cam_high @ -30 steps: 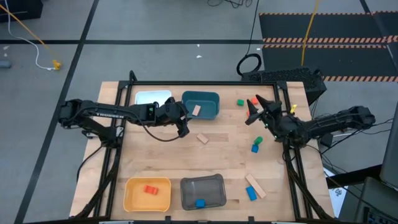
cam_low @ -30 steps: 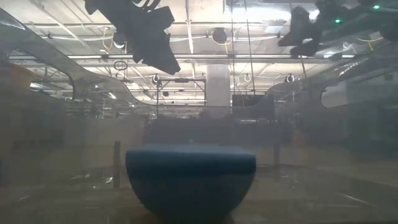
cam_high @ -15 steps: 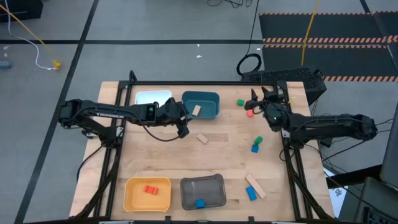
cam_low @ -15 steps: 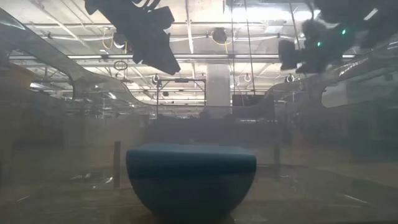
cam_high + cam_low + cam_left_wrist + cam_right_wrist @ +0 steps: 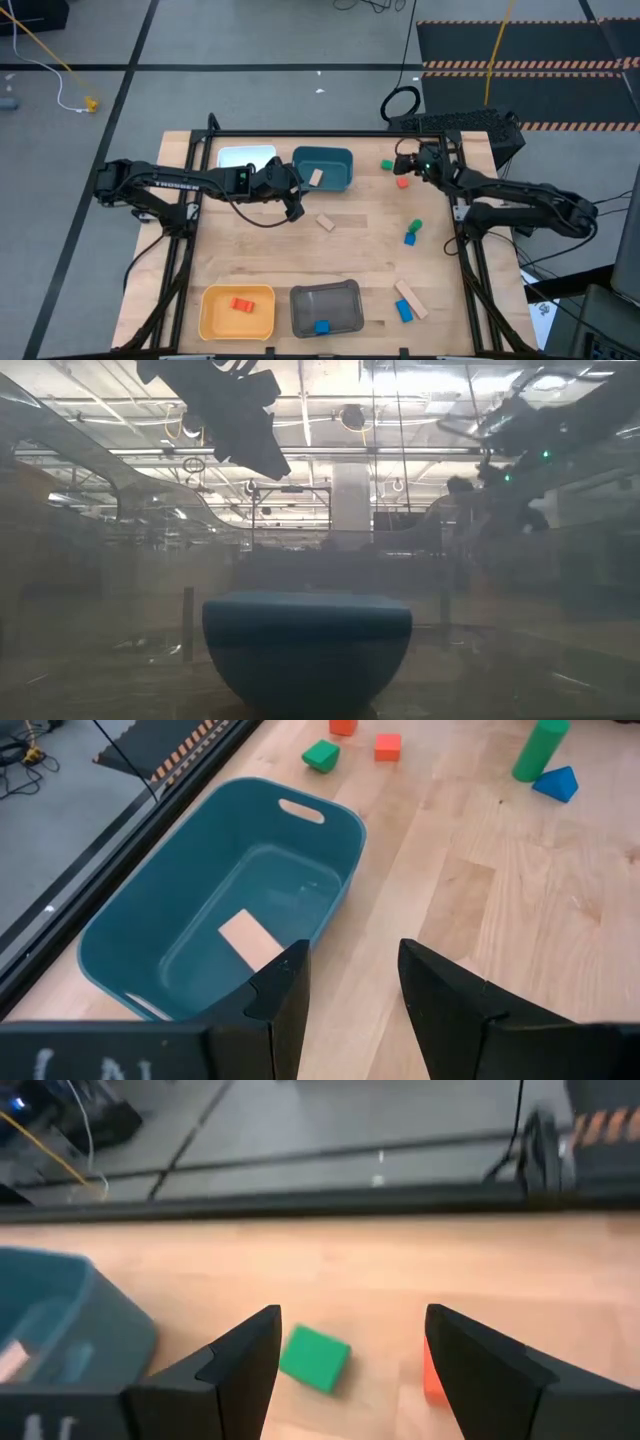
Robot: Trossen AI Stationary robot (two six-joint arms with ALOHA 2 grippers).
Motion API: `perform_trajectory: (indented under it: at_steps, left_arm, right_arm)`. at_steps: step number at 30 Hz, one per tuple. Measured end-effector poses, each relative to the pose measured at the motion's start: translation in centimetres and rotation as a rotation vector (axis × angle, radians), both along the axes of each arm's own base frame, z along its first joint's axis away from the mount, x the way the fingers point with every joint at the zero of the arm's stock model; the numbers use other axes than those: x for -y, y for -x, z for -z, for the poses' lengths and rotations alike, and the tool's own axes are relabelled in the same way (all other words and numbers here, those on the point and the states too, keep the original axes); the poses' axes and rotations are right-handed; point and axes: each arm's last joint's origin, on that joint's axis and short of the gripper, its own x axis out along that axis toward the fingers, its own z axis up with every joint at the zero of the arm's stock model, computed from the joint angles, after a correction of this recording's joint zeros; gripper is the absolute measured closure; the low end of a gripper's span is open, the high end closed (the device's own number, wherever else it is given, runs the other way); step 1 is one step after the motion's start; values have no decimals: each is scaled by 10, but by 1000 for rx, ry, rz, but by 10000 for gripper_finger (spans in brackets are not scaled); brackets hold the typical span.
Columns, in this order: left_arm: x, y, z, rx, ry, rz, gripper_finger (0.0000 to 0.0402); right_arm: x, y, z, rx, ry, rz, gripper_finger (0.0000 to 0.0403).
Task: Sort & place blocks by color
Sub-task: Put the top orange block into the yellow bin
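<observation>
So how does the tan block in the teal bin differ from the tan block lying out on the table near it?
The tan block in the teal bin lies inside the teal bin, already sorted; the tan block on the table lies loose on the bare wood, outside any bin. The binned one sits nearer the table's far edge, the loose one nearer the middle. Both are flat, plain tan wood, and neither is touched by a hand.

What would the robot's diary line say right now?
left gripper: open, empty, beside teal bin | right gripper: open, empty, over green block | tan block: in teal bin
</observation>
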Motion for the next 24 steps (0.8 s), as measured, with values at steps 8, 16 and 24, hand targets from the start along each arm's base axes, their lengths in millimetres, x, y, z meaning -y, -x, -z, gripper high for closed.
perform_trajectory:
  at_steps: [8, 16, 24]
  left_arm:
    - [0, 0, 0, -2, -3, 3, 247]
    - [0, 0, 0, -7, -16, 13, 247]
    - [0, 0, 0, -7, -16, 13, 247]
  right_arm:
    - [16, 7, 17, -34, -125, -17, 161]
    - [23, 11, 27, -133, -135, -27, 161]
    - [26, 10, 37, -203, -147, 4, 161]
